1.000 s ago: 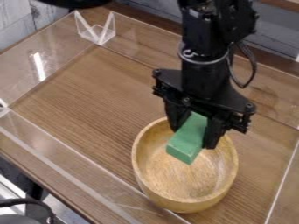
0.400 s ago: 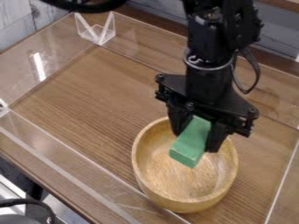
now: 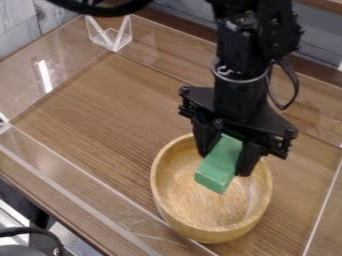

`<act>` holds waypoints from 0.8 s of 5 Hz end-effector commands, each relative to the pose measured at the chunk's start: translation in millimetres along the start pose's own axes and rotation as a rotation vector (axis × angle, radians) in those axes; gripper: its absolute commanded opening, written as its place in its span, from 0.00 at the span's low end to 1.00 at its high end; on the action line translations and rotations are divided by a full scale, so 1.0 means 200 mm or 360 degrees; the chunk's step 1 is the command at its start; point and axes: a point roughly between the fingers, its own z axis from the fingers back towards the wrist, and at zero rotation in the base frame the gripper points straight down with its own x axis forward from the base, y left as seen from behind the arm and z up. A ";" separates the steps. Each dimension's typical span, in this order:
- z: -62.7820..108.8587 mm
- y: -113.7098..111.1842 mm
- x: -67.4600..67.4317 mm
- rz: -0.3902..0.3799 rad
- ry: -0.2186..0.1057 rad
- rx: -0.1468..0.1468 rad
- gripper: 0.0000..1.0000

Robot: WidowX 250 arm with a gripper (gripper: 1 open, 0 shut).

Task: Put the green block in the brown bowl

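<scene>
wood-grain desk [image 3: 107,110] with clear low walls [image 3: 54,60]; the claw [image 3: 235,148] grips the green block [image 3: 219,166] above the brown bowl [image 3: 181,215].

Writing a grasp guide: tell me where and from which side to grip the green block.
Grip the green block across its narrow sides near the upper end, from straight above. It is slim and elongated, and the gripper holds it so, shut, above the brown bowl.
</scene>
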 end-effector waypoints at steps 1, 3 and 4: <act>0.04 -0.02 0.03 -0.0021 -0.0050 -0.0016 0.00; 0.03 -0.02 0.02 -0.0025 -0.0043 -0.0015 0.00; 0.03 -0.03 0.02 -0.0027 -0.0040 -0.0014 0.00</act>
